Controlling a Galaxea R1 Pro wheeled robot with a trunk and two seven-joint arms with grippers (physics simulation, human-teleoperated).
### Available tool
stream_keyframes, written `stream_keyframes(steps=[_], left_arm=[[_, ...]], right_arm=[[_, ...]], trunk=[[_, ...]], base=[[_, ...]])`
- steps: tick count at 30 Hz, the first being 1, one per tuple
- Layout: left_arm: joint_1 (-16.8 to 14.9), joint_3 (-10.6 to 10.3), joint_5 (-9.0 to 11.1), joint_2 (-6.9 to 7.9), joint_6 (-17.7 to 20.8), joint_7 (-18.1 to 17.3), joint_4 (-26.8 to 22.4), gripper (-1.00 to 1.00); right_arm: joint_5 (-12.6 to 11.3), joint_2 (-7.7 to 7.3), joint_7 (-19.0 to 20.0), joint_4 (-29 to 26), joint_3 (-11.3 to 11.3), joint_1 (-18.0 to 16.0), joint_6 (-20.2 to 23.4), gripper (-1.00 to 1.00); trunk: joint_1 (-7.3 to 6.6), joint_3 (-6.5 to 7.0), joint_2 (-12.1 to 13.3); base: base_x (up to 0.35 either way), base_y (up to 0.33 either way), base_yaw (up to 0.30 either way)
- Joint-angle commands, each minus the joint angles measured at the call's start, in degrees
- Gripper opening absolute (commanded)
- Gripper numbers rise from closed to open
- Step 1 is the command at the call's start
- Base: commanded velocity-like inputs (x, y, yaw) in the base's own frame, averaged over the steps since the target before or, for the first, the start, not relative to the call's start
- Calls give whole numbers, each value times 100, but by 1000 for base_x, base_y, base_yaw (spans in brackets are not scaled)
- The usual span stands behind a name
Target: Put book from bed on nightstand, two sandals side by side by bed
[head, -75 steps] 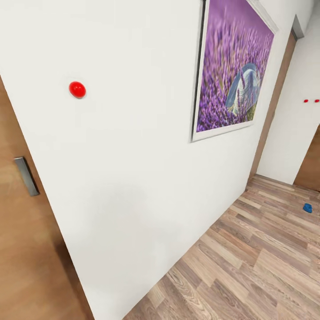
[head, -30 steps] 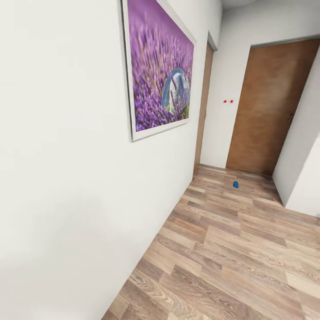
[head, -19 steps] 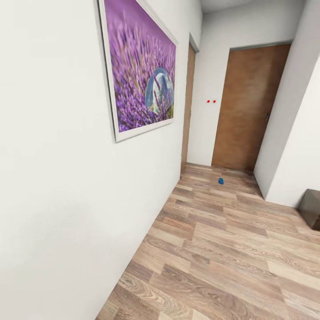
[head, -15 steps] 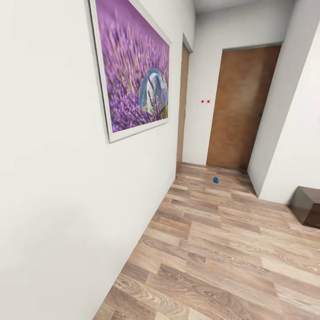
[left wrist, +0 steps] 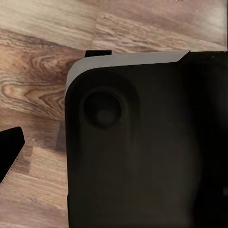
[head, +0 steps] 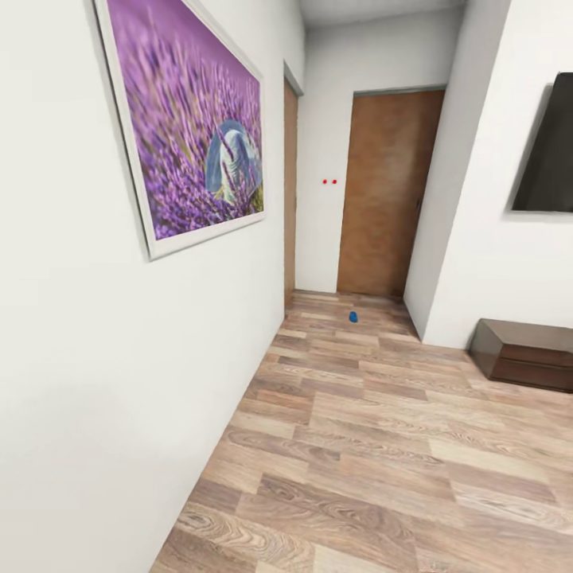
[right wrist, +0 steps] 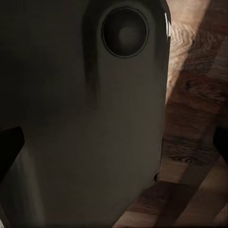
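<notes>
Wood-plank floor (head: 382, 446) holds one blue sandal (head: 352, 317) far off; claw states cannot be told.

Home hallway, framed lavender picture (head: 191, 135) on white wall, wood-plank floor (head: 382, 446), brown doors (head: 382, 191)

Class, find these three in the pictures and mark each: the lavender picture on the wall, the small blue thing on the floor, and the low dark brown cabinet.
lavender picture (head: 191, 135), head view, middle of the purple print.
small blue thing (head: 353, 317), head view, its centre.
low dark brown cabinet (head: 529, 352), head view, its front face.
</notes>
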Motion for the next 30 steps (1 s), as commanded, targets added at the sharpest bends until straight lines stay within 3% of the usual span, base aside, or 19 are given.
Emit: stream_keyframes(steps=[1, 30], left_arm=[[-1, 0, -1, 0, -17, -1, 1, 100], [-1, 0, -1, 0, -17, -1, 1, 100]], right_arm=[[-5, 0, 2, -1, -3, -1, 3, 100], [-5, 0, 2, -1, -3, -1, -2, 100]], trunk=[[0, -4, -2], [0, 13, -2]], base=[[0, 0, -282], [0, 0, -272]])
